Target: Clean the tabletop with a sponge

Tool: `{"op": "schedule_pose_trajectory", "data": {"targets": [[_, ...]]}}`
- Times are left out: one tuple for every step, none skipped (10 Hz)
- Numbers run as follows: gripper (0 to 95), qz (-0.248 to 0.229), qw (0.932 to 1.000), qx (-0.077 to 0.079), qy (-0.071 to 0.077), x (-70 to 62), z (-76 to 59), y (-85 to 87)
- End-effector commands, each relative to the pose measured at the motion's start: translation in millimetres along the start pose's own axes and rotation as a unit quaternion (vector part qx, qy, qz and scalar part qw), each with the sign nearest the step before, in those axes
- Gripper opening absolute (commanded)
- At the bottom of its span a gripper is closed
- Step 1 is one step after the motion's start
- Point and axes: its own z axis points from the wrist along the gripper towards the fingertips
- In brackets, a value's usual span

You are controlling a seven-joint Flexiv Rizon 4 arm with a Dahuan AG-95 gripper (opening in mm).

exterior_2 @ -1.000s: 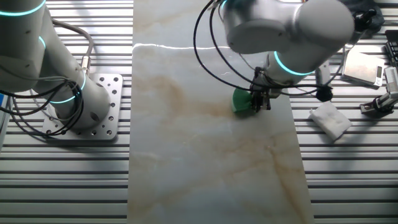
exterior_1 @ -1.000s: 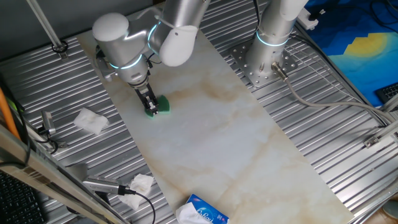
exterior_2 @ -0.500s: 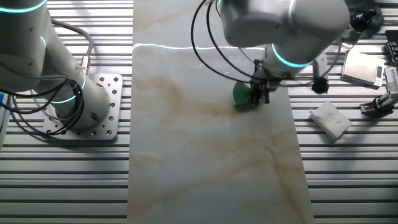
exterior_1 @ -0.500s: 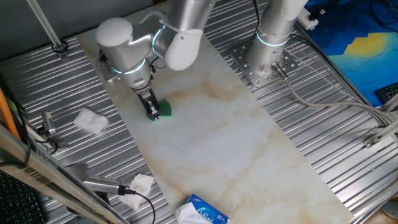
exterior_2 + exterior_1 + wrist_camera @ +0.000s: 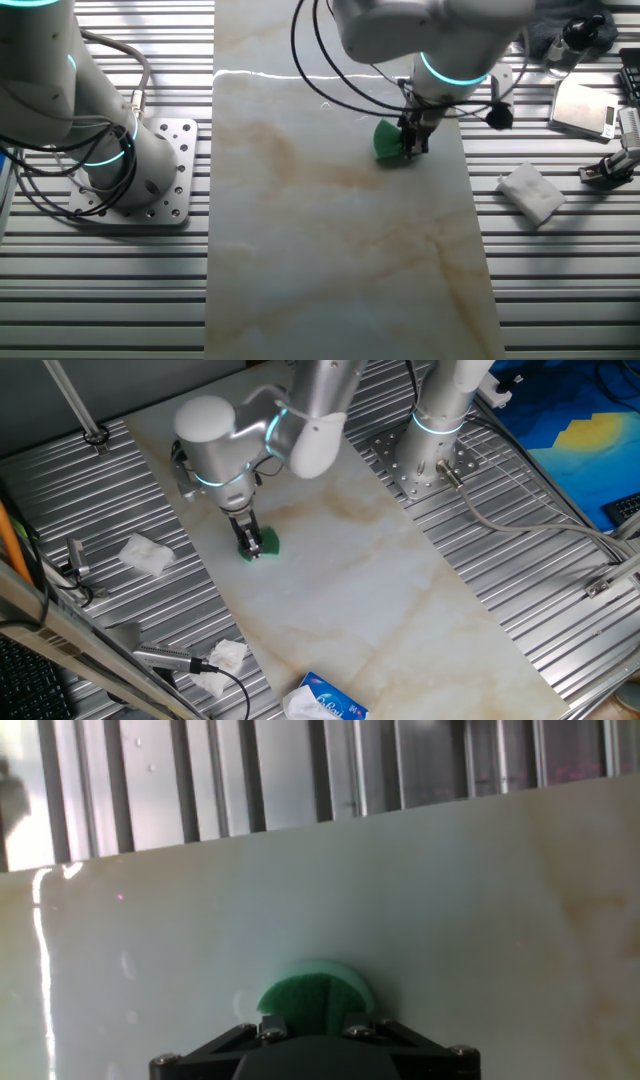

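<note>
The end effector (image 5: pixel 315 1055) hides most of the sponge (image 5: pixel 315 995).

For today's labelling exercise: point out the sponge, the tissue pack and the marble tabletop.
sponge (image 5: pixel 386 141), the other fixed view, on its green side left of the gripper.
tissue pack (image 5: pixel 330 701), one fixed view, on its blue top.
tabletop (image 5: pixel 400 600), one fixed view, on bare marble.
</note>
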Motion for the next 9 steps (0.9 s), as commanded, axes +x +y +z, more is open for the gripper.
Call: {"op": "schedule_pose_trajectory", "data": {"targets": [[0.0, 0.007, 1.0000, -0.001, -0.002, -0.9, 1.4, 7.1], [0.0, 0.013, 0.9999, -0.001, -0.002, -0.6, 2.0, 12.6], [0.0, 0.017, 0.9998, -0.003, -0.002, -0.3, 2.3, 17.0], [0.0, 0.022, 0.9997, -0.004, -0.002, 0.3, 2.1, 23.4], [0.0, 0.025, 0.9997, -0.005, -0.002, 0.8, 1.8, 27.5], [0.0, 0.027, 0.9996, -0.006, -0.002, 1.3, 1.7, 31.2], [0.0, 0.031, 0.9995, -0.008, -0.002, 1.9, 1.9, 35.2], [0.0, 0.034, 0.9994, -0.009, -0.002, 2.5, 2.2, 39.1], [0.0, 0.037, 0.9993, -0.009, -0.003, 3.3, 2.9, 43.2]]}}
